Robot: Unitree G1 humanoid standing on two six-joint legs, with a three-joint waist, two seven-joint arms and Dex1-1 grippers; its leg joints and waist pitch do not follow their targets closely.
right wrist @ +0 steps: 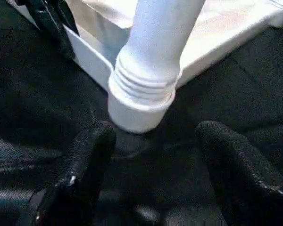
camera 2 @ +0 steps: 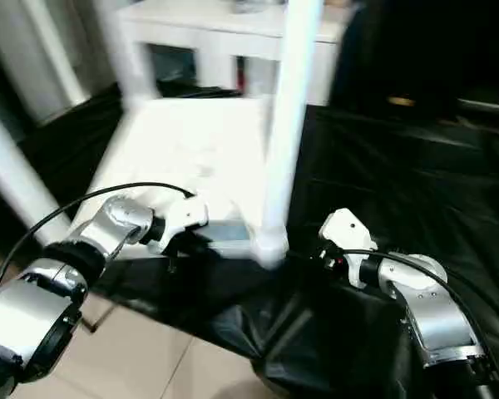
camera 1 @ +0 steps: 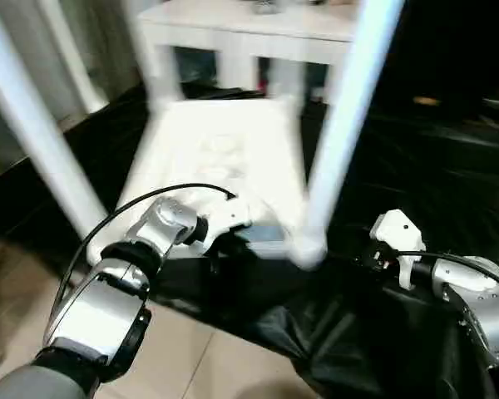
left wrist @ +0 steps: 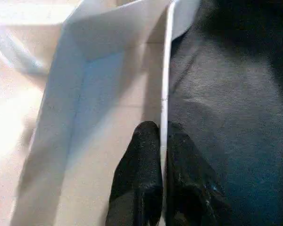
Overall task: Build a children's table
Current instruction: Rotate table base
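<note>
Your left gripper [left wrist: 161,181] pinches the tabletop's [camera 1: 224,158] thin rim at centre frame; your right gripper [right wrist: 153,165] stands spread before the leg [right wrist: 153,70]. Tug, and that rim could slip free.

**Layout: table top inverted on cloth, legs standing up**

The table top [camera 1: 224,158] lies upside down on a cloth [camera 1: 416,166] that covers the work surface. A leg [camera 1: 345,125] stands up from its near right corner socket [right wrist: 141,101]; another leg [camera 1: 33,133] rises at the near left corner. Two further legs stand at the far corners.

The left gripper [left wrist: 162,141] sits at the top's near edge, its fingers [left wrist: 139,174] either side of the thin rim [left wrist: 166,70]. The right gripper [right wrist: 151,160] lies on the cloth just beside the near right socket, apart from it, to its right.

Behind the top stands a low table [camera 1: 249,29]. Floor [camera 1: 191,357] lies before the cloth.
</note>
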